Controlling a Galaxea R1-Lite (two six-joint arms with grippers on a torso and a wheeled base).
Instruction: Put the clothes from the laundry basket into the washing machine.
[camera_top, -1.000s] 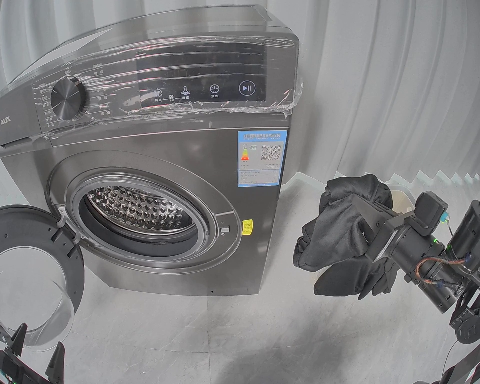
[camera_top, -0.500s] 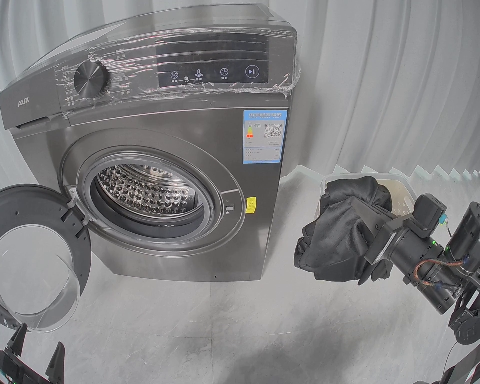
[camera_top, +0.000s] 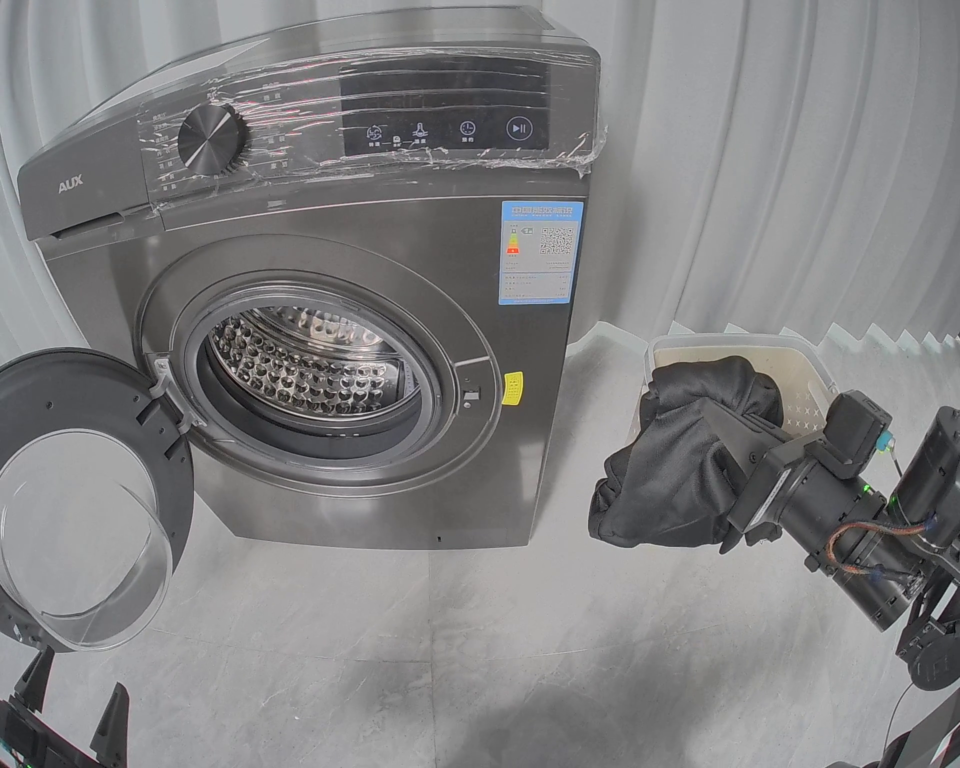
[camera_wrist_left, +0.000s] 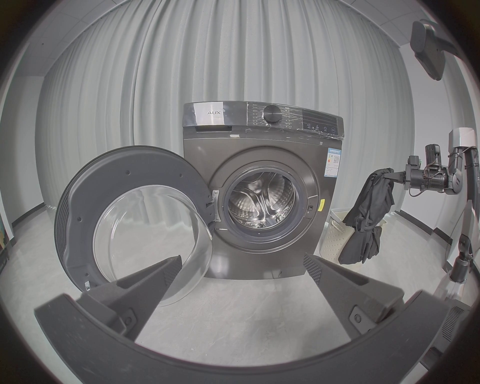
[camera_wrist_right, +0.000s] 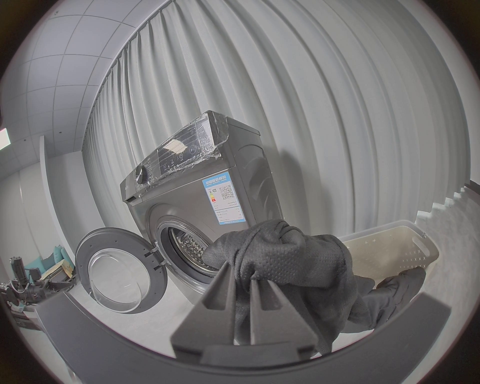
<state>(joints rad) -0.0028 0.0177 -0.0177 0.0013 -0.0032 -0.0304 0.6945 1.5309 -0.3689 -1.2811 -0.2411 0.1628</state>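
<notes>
The left tool (camera_top: 72, 700) hangs low over the near left edge of the floor (camera_top: 520, 640), its two fingers spread wide with nothing between them. Just beyond it the round door (camera_top: 90, 480) of the washing machine (camera_top: 400, 250) is swung fully open to the left on its hinge. The machine stands at the back of the floor against the white curtain (camera_top: 780, 170), and its steel drum (camera_top: 310, 360) is open to view. To the right of the machine, the right tool (camera_top: 725, 425) is clenched on a black garment (camera_top: 680, 460), which it holds up in the air. The cloth bunches at the fingers and hangs in folds over the near left side of the pale laundry basket (camera_top: 740, 343). The basket sits on the floor just beside the machine's right front corner. Whether the garment's lower end touches the basket cannot be told.
</notes>
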